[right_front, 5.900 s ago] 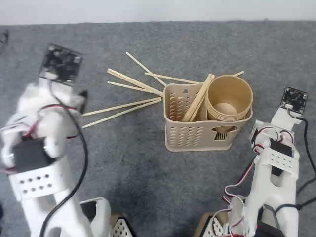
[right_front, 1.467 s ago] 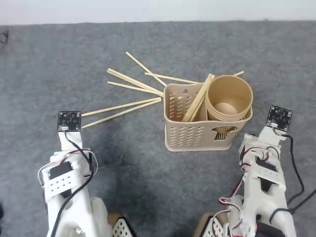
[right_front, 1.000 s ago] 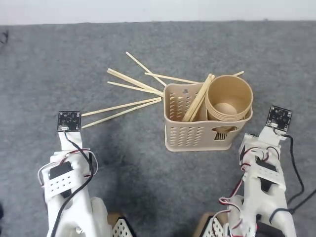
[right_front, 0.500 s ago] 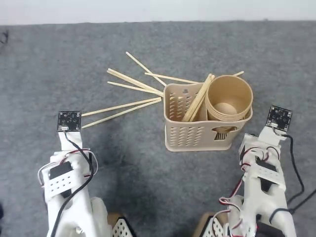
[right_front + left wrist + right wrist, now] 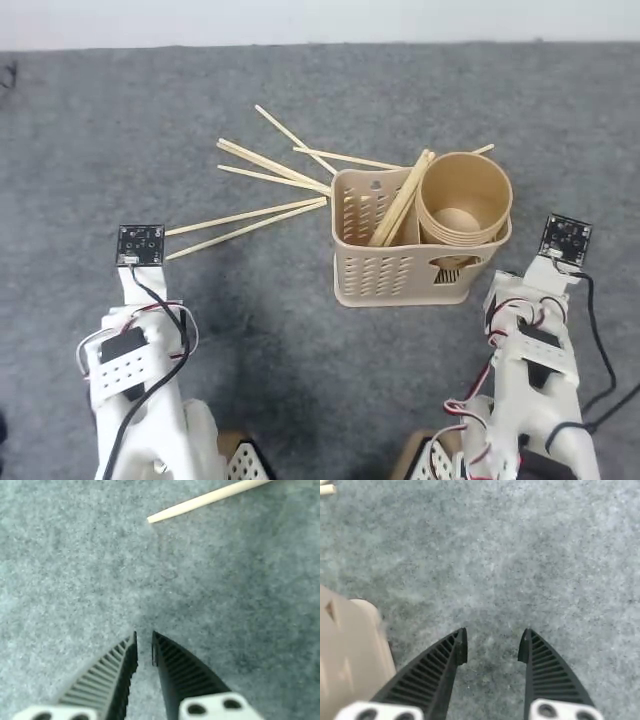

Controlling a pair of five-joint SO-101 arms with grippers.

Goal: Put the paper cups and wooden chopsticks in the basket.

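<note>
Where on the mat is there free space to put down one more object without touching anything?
Free: the mat between the left arm and right arm, in front of the basket; also the far strip beyond it. Crowded: left of the basket, where loose chopsticks lie fanned.

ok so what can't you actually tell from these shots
1. High view: how many paper cups are nested in the basket. The outer cup's wall hides the count.
2. High view: where the far chopstick ends. The cups and basket cover it.
3. Left wrist view: the length of the chopstick, cut off by the picture's edge.
4. Right wrist view: the basket's inside. An outer corner shows and the edge cuts off the rest.
</note>
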